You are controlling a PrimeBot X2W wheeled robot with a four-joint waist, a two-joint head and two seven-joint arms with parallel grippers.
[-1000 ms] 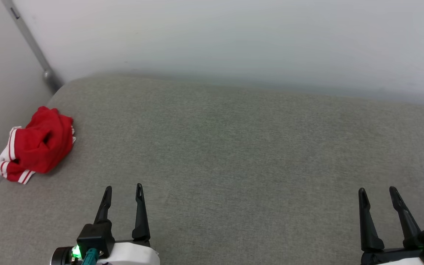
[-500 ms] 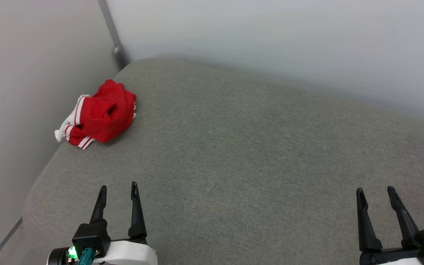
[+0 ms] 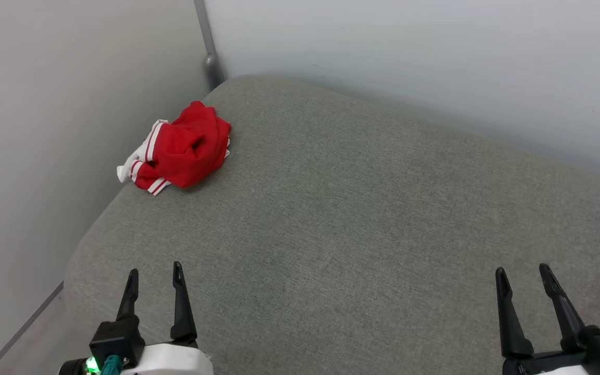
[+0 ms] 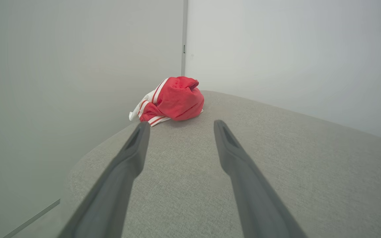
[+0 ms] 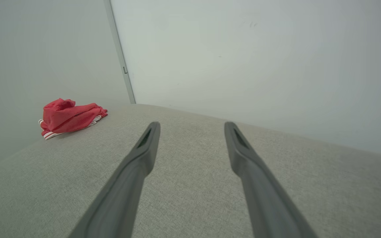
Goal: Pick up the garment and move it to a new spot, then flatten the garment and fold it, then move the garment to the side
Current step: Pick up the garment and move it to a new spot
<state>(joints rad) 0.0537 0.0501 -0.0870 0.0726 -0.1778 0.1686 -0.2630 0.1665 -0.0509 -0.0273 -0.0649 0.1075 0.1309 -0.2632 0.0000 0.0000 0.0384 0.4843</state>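
The garment [image 3: 185,148] lies crumpled in a red heap with white, red-striped trim at the far left corner of the grey cushioned surface [image 3: 357,219]. From the left wrist, the garment [image 4: 174,102] sits straight ahead beyond the fingertips; from the right wrist, the garment [image 5: 68,117] is far off to the left. My left gripper [image 3: 155,272] hovers open over the near left edge, well short of the heap. At the lower right my right gripper [image 3: 523,272] is open too, nothing between its fingers.
Pale walls close in behind and on the left, meeting at a grey corner post [image 3: 209,57]. The cushion's rounded left edge [image 3: 78,250] drops to a strip of floor [image 3: 19,333]. Bare grey fabric spans the middle and right.
The head camera has swung left, so the garment now shows nearer the picture's middle and the left wall fills more. Both grippers stay open but have shifted and turned.
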